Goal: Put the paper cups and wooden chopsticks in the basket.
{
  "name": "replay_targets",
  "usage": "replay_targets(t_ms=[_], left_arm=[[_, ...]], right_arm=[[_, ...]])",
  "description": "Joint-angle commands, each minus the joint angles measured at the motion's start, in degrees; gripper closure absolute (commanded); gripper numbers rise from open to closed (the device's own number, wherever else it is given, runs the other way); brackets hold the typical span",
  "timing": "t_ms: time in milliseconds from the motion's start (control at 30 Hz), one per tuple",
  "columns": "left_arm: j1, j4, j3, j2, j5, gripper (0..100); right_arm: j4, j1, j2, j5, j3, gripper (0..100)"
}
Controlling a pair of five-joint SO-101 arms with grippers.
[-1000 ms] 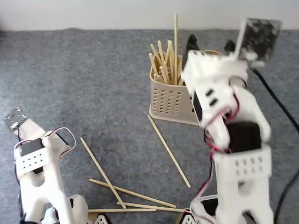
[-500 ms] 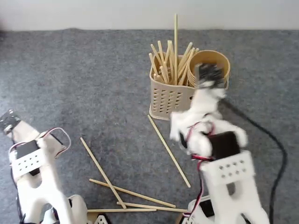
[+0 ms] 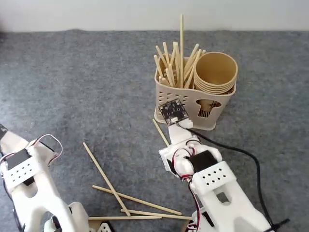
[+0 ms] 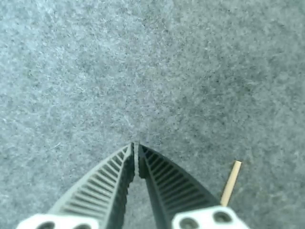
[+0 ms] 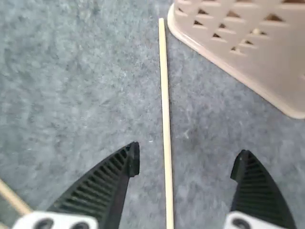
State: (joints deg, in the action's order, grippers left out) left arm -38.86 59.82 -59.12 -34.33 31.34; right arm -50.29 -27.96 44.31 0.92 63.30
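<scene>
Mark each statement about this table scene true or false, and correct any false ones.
1. The stacked tan paper cups stand inside the beige perforated plastic basket. True.
2. The right gripper is shut on something. False: its fingers are open, either side of a thin wooden chopstick lying on the grey carpet.
3. The left gripper is shut and empty. True.
4. Every chopstick is in the basket. False: several loose chopsticks lie on the carpet.

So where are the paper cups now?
In the high view, the paper cups stand stacked in the right-hand compartment of the basket, beside the upright chopsticks.
</scene>
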Motion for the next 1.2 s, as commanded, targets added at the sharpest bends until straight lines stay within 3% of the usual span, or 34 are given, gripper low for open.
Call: replay_targets(t_ms=[0, 233, 800, 1000, 1167], left_arm=[[-0.3, -1.0, 3.1, -1.8, -0.4, 99], [-0.2, -1.0, 3.1, -1.8, -0.4, 99], [2.7, -4.4, 0.2, -1.8, -0.4, 99], [2.7, -4.4, 0.2, -1.8, -0.4, 99], [2.8, -4.4, 0.2, -1.8, -0.4, 99]], right_arm=[[9.1, -0.5, 0.8, -2.3, 2.8, 68.2], [12.1, -1.0, -3.2, -2.3, 1.8, 83.2], [13.1, -2.9, -38.8, 1.4, -17.2, 80.1], [13.1, -2.0, -42.7, 1.3, -19.6, 99.7], [12.4, -2.4, -39.3, 1.1, -19.4, 99.3]])
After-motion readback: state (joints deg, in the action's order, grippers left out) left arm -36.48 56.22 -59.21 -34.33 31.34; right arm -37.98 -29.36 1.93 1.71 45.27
